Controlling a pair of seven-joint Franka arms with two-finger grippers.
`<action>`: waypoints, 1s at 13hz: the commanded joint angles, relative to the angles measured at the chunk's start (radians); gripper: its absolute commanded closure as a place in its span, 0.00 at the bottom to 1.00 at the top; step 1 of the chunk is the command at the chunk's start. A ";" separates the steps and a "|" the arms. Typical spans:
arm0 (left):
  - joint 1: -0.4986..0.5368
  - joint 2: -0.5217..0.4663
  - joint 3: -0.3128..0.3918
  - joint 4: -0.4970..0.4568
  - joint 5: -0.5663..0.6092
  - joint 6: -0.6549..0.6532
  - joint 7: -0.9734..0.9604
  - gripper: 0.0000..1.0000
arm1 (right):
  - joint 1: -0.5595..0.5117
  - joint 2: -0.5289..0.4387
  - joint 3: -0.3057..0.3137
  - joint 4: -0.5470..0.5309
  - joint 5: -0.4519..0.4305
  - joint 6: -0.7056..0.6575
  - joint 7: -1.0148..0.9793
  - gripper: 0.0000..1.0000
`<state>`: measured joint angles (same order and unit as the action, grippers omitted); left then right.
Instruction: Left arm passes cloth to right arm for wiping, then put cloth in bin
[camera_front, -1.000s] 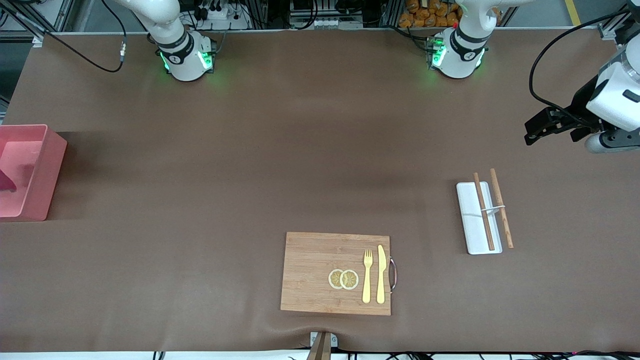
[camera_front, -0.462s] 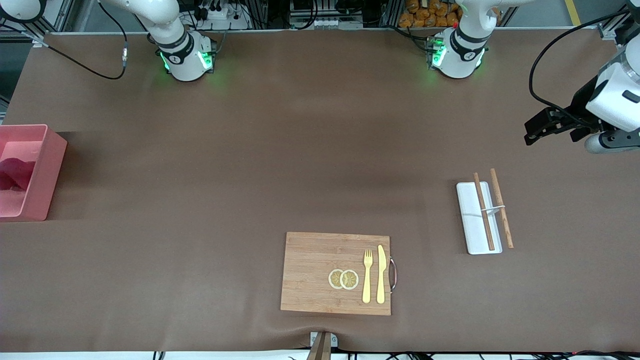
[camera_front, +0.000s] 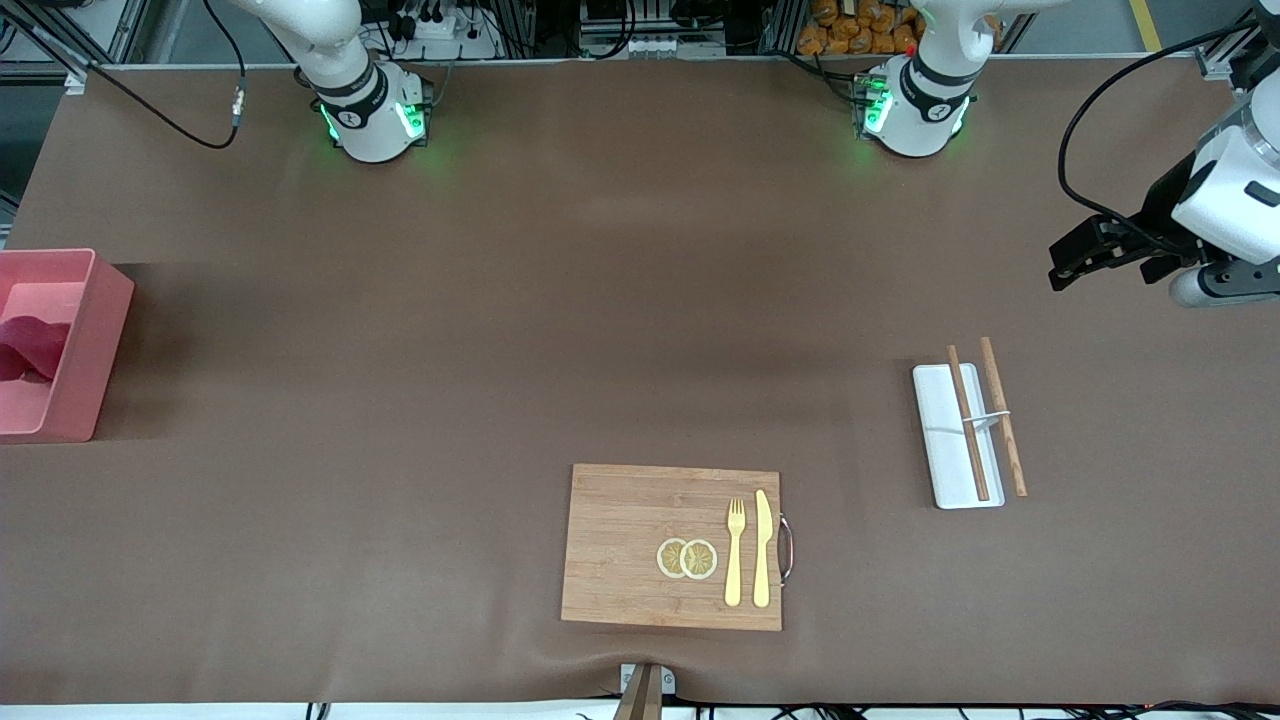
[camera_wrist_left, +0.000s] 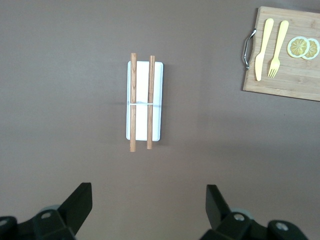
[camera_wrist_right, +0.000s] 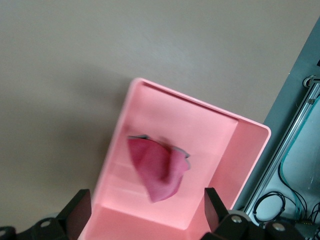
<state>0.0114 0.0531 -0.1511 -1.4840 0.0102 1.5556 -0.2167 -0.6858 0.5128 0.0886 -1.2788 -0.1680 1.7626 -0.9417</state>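
The crimson-pink cloth (camera_front: 30, 346) lies crumpled inside the salmon-pink bin (camera_front: 98, 330) at the right arm's end of the table. In the right wrist view the cloth (camera_wrist_right: 157, 167) shows loose in the bin (camera_wrist_right: 200, 103), free of the fingers. My right gripper (camera_wrist_right: 145, 205) hangs open over the bin, out of the front view. My left gripper (camera_front: 1078, 262) waits in the air at the left arm's end of the table. It is open with nothing between its fingers (camera_wrist_left: 80, 202), over bare table beside the white tray.
A wooden board (camera_front: 625, 545) with a yellow fork, a knife and two lemon slices lies near the front edge. A narrow white tray (camera_front: 940, 440) with two brown chopsticks (camera_wrist_left: 141, 102) lies toward the left arm's end. Both arm bases stand along the back edge.
My right gripper has opened and let go of the cloth, which has dropped into the bin. The left arm has not moved.
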 joint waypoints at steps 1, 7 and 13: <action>0.007 -0.018 -0.004 -0.012 0.014 -0.005 0.013 0.00 | 0.095 -0.103 -0.006 -0.036 0.009 -0.141 0.159 0.00; 0.007 -0.018 -0.004 -0.012 0.014 -0.005 0.014 0.00 | 0.371 -0.174 -0.003 -0.048 0.018 -0.247 0.492 0.00; 0.027 -0.030 0.002 -0.013 0.016 -0.035 0.017 0.00 | 0.590 -0.194 -0.003 -0.063 0.157 -0.298 0.912 0.00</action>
<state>0.0169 0.0522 -0.1445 -1.4865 0.0102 1.5408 -0.2162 -0.1508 0.3683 0.0986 -1.2956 -0.0581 1.4710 -0.1448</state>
